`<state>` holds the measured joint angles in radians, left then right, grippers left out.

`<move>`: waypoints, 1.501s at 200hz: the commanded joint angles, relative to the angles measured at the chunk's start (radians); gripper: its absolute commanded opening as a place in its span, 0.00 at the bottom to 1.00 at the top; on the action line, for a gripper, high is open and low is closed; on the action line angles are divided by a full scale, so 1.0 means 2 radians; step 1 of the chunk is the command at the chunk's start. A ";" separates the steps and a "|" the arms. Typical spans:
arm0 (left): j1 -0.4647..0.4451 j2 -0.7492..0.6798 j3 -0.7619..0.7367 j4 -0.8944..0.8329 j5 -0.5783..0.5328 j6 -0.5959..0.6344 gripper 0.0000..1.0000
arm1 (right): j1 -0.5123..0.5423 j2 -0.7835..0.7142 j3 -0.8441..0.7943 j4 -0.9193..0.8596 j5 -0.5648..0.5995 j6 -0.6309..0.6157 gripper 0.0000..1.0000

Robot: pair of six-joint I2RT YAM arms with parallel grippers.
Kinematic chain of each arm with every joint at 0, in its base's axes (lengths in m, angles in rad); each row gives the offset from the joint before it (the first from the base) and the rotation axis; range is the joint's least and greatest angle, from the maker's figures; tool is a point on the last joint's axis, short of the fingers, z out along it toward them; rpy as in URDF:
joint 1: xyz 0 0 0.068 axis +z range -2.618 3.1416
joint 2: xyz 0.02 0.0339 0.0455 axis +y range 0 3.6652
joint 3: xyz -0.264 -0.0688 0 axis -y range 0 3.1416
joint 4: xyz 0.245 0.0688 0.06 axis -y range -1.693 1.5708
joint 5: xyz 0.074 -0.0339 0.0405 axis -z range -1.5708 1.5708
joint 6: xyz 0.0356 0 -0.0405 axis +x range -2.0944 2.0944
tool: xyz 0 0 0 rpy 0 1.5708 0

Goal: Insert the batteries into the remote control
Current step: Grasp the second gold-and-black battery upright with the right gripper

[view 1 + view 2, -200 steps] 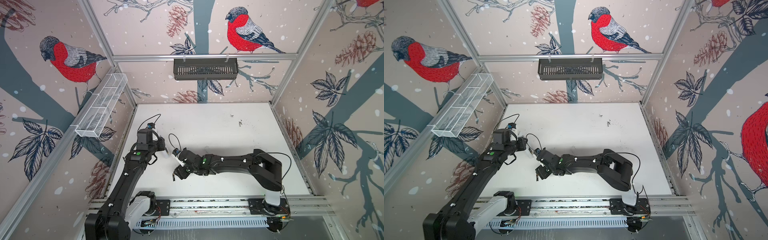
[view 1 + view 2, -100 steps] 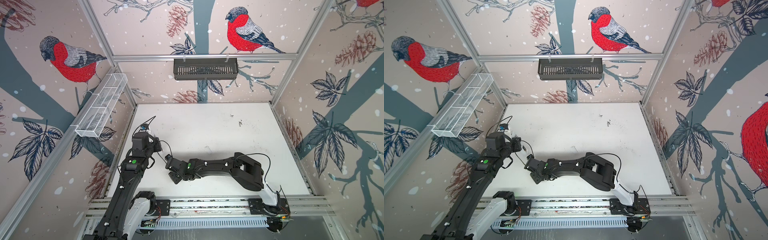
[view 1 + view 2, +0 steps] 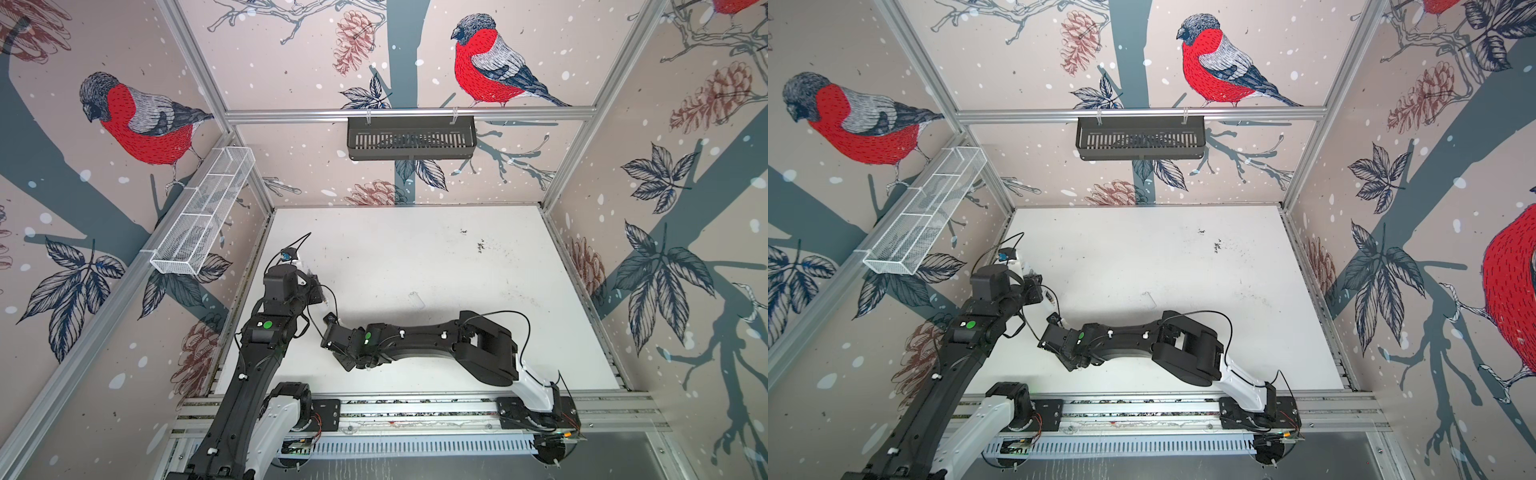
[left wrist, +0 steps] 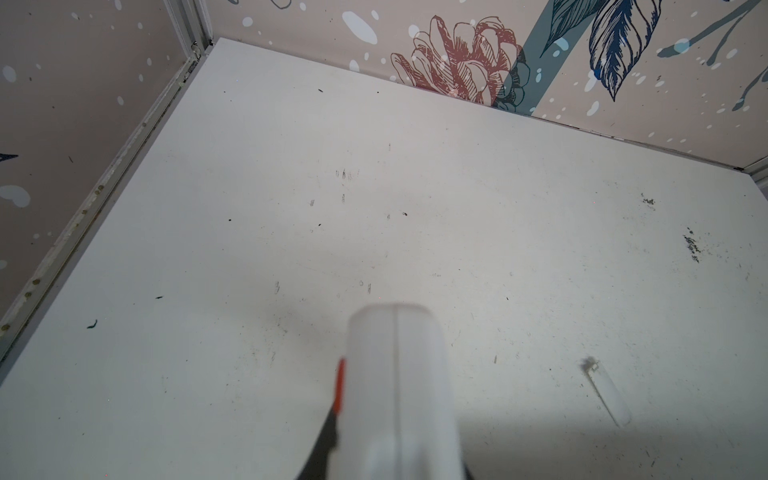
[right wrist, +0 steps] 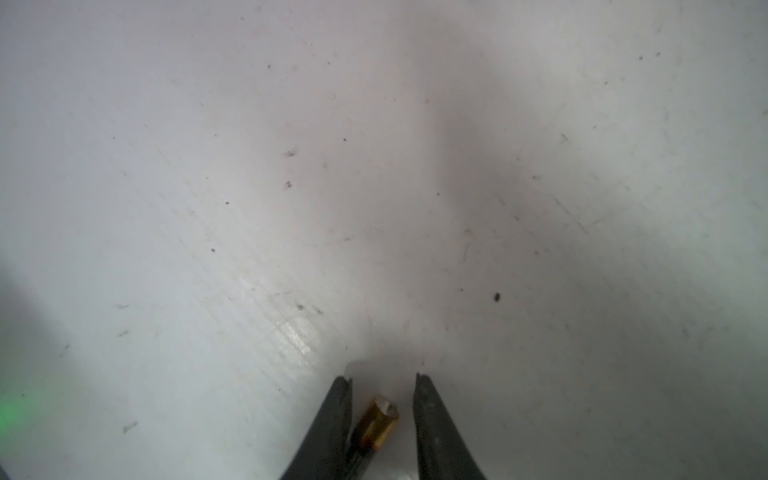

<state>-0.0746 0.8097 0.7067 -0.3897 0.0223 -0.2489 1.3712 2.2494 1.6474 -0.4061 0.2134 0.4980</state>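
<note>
Battery (image 5: 379,422): black body, gold-orange band, bare metal end facing out towards the fingertips; sits between the two dark fingers (image 5: 334,419) of the right gripper (image 5: 382,377); leans on one of them, a sliver of table showing between it and the other; jaws a little apart, straddling it, no clamp seen; resting on the table or lifted, cannot tell; in both top views the arm hides it.

Remote control (image 4: 401,386): white, blurred, close under the left wrist camera; a seam along its edge, a red-orange button on one side; up off the table in the left gripper (image 3: 314,286), pincer closed on it; a dark finger (image 4: 326,440) shows at one side of the body; position: over the left part of the table, near the left wall.

Right arm (image 3: 415,336) reaches across from its base on the right to the near-left part of the table; its end sits close beside the left gripper.

Small white oblong piece (image 4: 607,390) lies flat on the table, also seen in a top view (image 3: 417,300); toward the middle, apart from both grippers.

White table (image 3: 415,249): scuffed; dark specks toward the far right.

Black slatted basket (image 3: 411,139) hangs on the rear rail; white mesh basket (image 3: 203,220) on the left wall rail.
</note>
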 commanded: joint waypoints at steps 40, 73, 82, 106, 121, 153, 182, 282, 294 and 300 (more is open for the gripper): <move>0.000 0.004 -0.001 0.012 0.001 -0.002 0.00 | 0.005 -0.019 -0.040 -0.047 -0.002 -0.008 0.18; 0.000 0.007 -0.003 0.014 0.005 -0.002 0.00 | 0.002 -0.047 -0.080 -0.034 0.009 -0.009 0.15; 0.000 0.008 -0.003 0.014 0.006 -0.002 0.00 | -0.001 -0.056 -0.094 -0.027 0.011 -0.010 0.15; 0.000 0.011 -0.003 0.015 0.011 -0.002 0.00 | -0.013 -0.083 -0.141 0.002 0.008 -0.016 0.14; 0.000 0.013 -0.004 0.017 0.013 -0.002 0.00 | -0.022 -0.098 -0.168 0.020 0.009 -0.022 0.14; 0.000 0.021 -0.006 0.024 0.029 -0.001 0.00 | -0.048 -0.118 -0.213 0.047 0.002 -0.035 0.14; 0.000 0.036 -0.006 0.031 0.048 0.000 0.00 | -0.062 -0.142 -0.251 0.077 -0.002 -0.057 0.14; 0.000 0.057 -0.008 0.055 0.120 -0.005 0.00 | -0.139 -0.172 -0.310 0.103 -0.019 -0.119 0.14; -0.001 0.055 -0.010 0.055 0.120 -0.006 0.00 | -0.142 -0.175 -0.308 0.100 -0.019 -0.126 0.14; -0.001 0.054 -0.011 0.057 0.121 -0.006 0.00 | -0.143 -0.177 -0.307 0.099 -0.018 -0.128 0.14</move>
<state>-0.0750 0.9237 0.6910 -0.3244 0.2348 -0.2558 1.0943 1.8961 1.0393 -0.0414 0.1795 0.2977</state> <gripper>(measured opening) 0.216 0.141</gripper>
